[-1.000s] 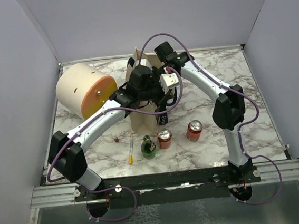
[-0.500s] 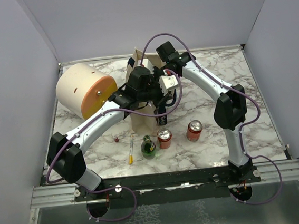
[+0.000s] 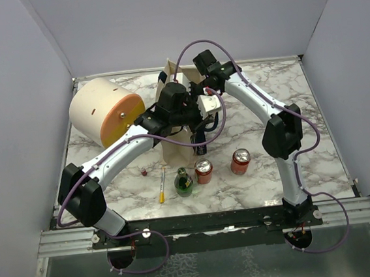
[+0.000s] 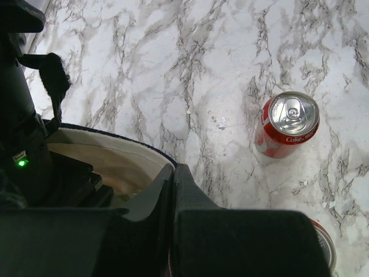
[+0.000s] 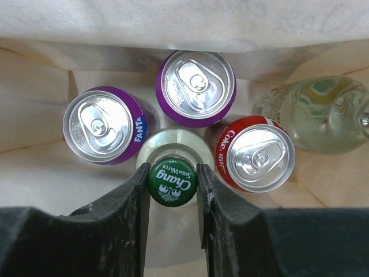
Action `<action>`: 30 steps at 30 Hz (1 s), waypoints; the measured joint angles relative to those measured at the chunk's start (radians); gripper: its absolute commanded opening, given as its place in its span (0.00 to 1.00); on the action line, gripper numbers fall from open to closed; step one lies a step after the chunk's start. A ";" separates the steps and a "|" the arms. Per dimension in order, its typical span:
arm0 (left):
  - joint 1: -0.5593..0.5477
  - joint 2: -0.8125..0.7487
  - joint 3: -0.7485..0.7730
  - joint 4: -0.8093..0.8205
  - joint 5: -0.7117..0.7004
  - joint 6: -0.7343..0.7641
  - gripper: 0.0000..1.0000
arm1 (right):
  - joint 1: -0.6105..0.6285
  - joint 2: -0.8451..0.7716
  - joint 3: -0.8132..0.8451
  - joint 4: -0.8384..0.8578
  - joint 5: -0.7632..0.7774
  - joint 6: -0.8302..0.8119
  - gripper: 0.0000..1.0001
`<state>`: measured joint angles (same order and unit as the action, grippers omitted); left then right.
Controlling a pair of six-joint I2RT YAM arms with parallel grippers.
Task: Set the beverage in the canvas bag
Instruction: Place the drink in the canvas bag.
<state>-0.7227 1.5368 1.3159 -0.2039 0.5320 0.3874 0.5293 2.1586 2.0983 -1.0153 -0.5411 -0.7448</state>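
Note:
The cream canvas bag [image 3: 176, 149] stands upright mid-table. My left gripper [image 3: 193, 118] is shut on the bag's navy-edged rim [image 4: 138, 151], its fingertips pinched together on it [image 4: 173, 167]. My right gripper [image 3: 206, 102] reaches down into the bag and is opening around the green "Chang" cap of a clear soda water bottle [image 5: 172, 182]. Inside the bag [image 5: 34, 127] stand two purple Fanta cans [image 5: 104, 125] [image 5: 196, 88], a red Coke can [image 5: 256, 154] and another clear bottle [image 5: 320, 112].
On the table in front of the bag are a green bottle [image 3: 184, 182], two red cans [image 3: 204, 171] [image 3: 240, 160], a yellow pen [image 3: 161, 187] and a small red bit [image 3: 144, 172]. A cream-and-orange drum [image 3: 104, 111] lies at back left. Two red cans show in the left wrist view [image 4: 286, 124].
My right wrist has shifted slightly over the bag's mouth. The left arm has stayed on the rim. The things on the table have not moved.

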 measured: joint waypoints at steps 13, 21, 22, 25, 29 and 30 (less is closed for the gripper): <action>0.001 0.000 0.000 0.000 0.004 0.013 0.00 | -0.015 0.053 0.054 -0.100 -0.028 -0.047 0.60; 0.001 0.000 0.000 0.000 0.010 0.015 0.00 | -0.016 0.056 0.053 -0.140 -0.031 -0.052 0.74; 0.001 0.000 0.000 0.000 0.010 0.015 0.00 | -0.016 0.056 0.053 -0.143 -0.031 -0.052 0.76; 0.001 0.000 0.000 0.001 0.010 0.016 0.00 | -0.016 0.060 0.072 -0.166 -0.035 -0.042 0.79; 0.001 0.000 0.000 0.001 0.011 0.016 0.00 | -0.016 0.071 0.129 -0.188 -0.048 -0.019 0.80; 0.001 0.000 0.000 0.001 0.011 0.016 0.00 | -0.016 0.071 0.142 -0.190 -0.052 -0.015 0.80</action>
<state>-0.7219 1.5372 1.3159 -0.2028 0.5426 0.4038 0.5129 2.2299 2.2402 -1.2057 -0.5934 -0.7597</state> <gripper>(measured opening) 0.019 0.792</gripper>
